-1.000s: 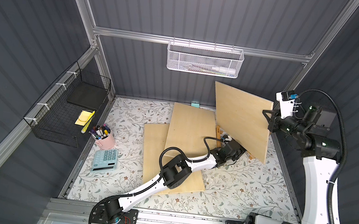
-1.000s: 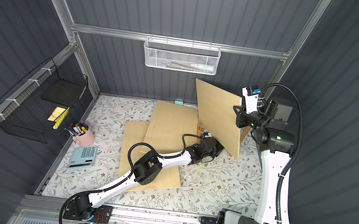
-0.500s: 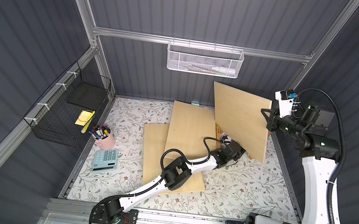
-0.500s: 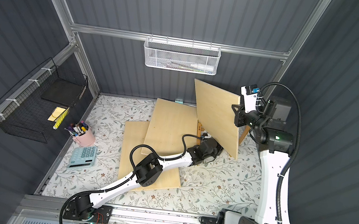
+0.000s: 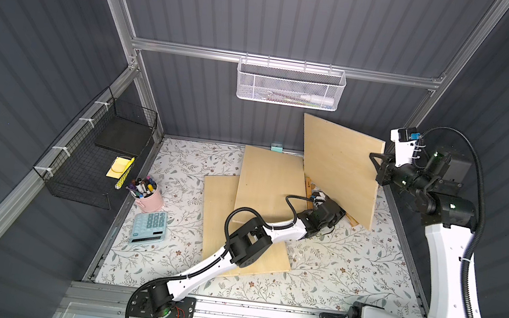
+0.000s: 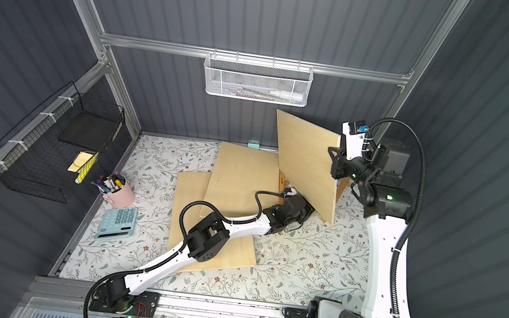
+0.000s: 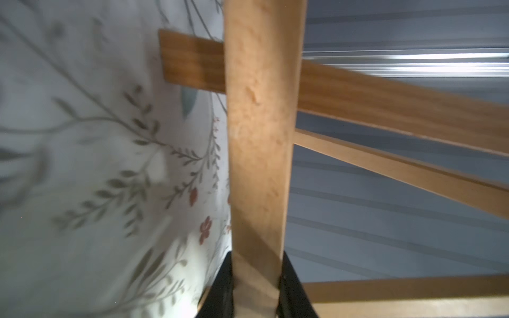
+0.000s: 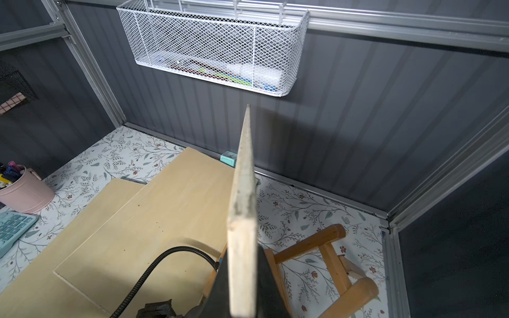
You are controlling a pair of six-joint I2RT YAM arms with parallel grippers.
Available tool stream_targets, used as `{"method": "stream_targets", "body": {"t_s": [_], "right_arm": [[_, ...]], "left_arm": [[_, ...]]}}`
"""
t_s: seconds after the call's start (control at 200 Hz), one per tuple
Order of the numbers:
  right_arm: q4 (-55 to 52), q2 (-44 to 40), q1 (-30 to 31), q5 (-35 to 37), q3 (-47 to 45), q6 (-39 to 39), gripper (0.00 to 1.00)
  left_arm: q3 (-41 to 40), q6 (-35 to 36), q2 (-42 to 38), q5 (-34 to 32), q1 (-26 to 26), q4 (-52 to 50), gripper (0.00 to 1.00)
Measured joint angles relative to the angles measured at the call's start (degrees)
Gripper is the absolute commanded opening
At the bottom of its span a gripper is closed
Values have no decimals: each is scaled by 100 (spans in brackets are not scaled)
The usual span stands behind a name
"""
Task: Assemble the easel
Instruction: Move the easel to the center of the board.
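My right gripper (image 5: pixel 377 165) (image 8: pixel 242 275) is shut on the right edge of a pale plywood board (image 5: pixel 339 168) (image 6: pixel 308 164), which it holds upright and tilted at the back right. The wooden easel frame (image 8: pixel 325 242) lies on the table behind and under that board and is mostly hidden in both top views. My left gripper (image 5: pixel 337 212) (image 6: pixel 305 209) reaches under the board's lower edge. In the left wrist view its black fingers (image 7: pixel 292 286) press both sides of one of the easel's wooden bars (image 7: pixel 259 137), with crossbars (image 7: pixel 385 99) beyond.
Two more plywood boards (image 5: pixel 271 182) (image 5: pixel 220 226) lie overlapped flat on the floral table. A pink pen cup (image 5: pixel 148 197) and a teal calculator (image 5: pixel 148 228) stand at the left. A black wire basket (image 5: pixel 94 157) hangs on the left wall, a white mesh basket (image 5: pixel 289 85) on the back wall.
My left gripper's jaws have closed onto the easel bar under the board. The right arm has held the upright board almost still.
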Motion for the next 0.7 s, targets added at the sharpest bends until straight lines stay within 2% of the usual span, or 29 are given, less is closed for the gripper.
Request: {"method": "stream_targets", "body": {"t_s": [0.19,0.41,0.52,0.7], "right_arm": [[192,-160,42,127,-166,245,0],[271,-197,76,275,-306,437,0],[229,-289,70,411,-457,673,0],[317,-509,103,494,-859,839,0]], "left_arm": [[-271,387,-538,94,195,-1075,2],[-592,929,-918,247,470,-1670,1],[-837,1290,-1143,286,656,-1788,6],[-1069,1665,-1298,302,804,-1915,22]]}}
